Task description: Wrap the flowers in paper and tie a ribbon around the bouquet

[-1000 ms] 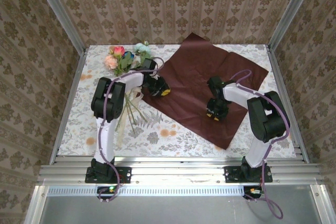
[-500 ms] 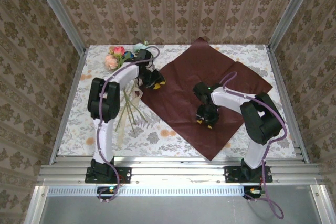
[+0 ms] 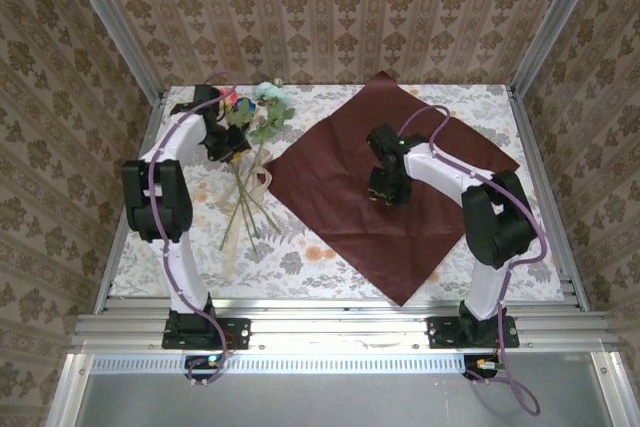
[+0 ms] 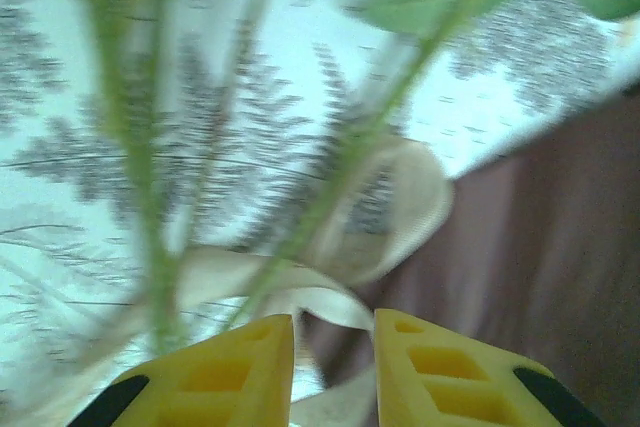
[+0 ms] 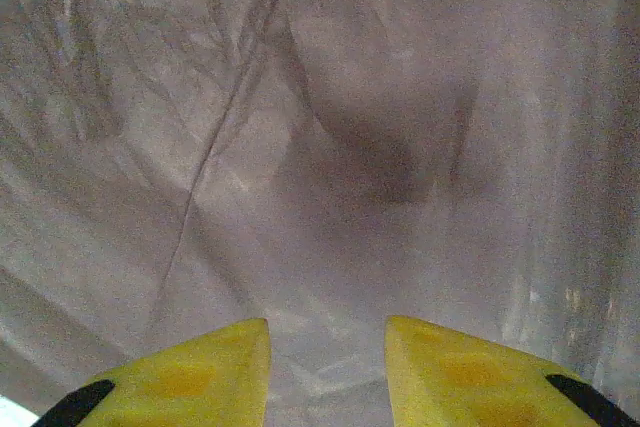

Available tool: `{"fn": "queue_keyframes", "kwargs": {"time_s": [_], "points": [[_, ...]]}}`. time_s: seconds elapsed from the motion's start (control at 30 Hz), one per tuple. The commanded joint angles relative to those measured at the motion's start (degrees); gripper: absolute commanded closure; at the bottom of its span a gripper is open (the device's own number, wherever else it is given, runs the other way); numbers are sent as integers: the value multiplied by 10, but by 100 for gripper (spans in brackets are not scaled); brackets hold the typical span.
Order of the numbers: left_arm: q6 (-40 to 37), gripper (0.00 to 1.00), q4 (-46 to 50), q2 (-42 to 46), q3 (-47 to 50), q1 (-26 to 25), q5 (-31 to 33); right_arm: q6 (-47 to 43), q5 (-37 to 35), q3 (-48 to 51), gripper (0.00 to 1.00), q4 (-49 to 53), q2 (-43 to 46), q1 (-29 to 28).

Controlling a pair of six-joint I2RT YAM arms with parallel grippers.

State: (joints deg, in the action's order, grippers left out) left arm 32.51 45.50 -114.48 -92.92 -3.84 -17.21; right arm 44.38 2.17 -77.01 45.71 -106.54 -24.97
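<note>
Left pincer [image 4: 333, 319] and right pincer [image 5: 327, 325] shifted leftward, narrowly parted; one paper [image 3: 350, 227], one ribbon [image 4: 432, 197].

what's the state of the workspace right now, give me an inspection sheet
surface: floral tablecloth covering the table.
job's things: flowers lying at the far left, stems toward the near edge, unwrapped; paper spread out, maroon face up, beside the stems; ribbon looped between the stems and the paper's left edge, untied.
clutter: nothing seen.
grippers: left hand over the stems and ribbon, jaws slightly apart, nothing clearly gripped; right hand over the paper's middle, jaws apart, empty.
cables: purple cable running along each arm.
surroundings: patterned walls on three sides, metal frame at the near edge.
</note>
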Motion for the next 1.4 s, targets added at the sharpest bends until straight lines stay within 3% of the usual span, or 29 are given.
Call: {"fn": "queue_keyframes", "kwargs": {"time_s": [0.0, 0.27, 0.57, 1.07, 1.37], "points": [[-31, 71, 20, 7, 10, 15, 10, -33, 9, -2, 63, 4, -51, 4], [-29, 70, -1, -32, -10, 42, -1, 44, 89, 45, 61, -43, -80, -4], [-9, 73, -40, -64, -31, 76, -13, 65, 97, 45, 61, -43, -62, -6], [-22, 77, -37, -123, -50, 70, -33, 66, 96, 22, 61, -31, -64, -11], [-28, 77, -38, -110, -40, 58, -15, 65, 95, 18, 61, -26, -64, -16]]}}
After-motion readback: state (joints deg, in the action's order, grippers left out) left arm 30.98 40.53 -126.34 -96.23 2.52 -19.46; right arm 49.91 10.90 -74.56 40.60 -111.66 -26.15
